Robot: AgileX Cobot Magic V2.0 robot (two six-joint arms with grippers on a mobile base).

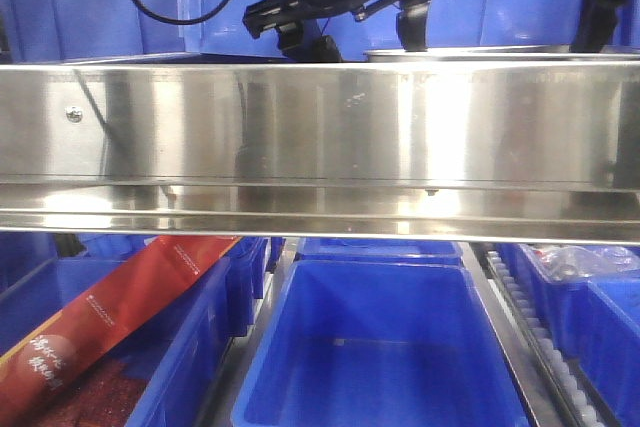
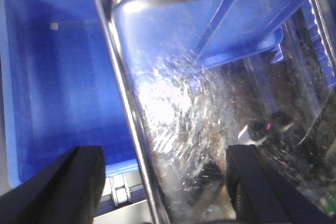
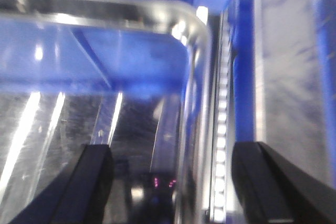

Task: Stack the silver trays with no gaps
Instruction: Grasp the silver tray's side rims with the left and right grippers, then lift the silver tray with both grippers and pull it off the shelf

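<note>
Broad steel band (image 1: 320, 137) spanning front view, blue bins (image 1: 380, 347) beneath. Silver tray (image 2: 178, 108) up behind band, over a blue bin, shown edge-on from front. Red packet (image 1: 110, 317) leaning in lower-left bin. Left gripper (image 2: 164, 187) spread wide, straddling tray's left rim. Right gripper (image 3: 178, 182) likewise apart, straddling right rim.

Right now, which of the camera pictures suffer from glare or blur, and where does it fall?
Front-facing view: mostly sharp, but a bright glare patch washes out part of the broad steel band. Left wrist view: strong white glare sits on the floor of the silver tray and hides its surface there. Right wrist view: the whole picture is soft and blurred, with small highlights on the tray rim.
</note>
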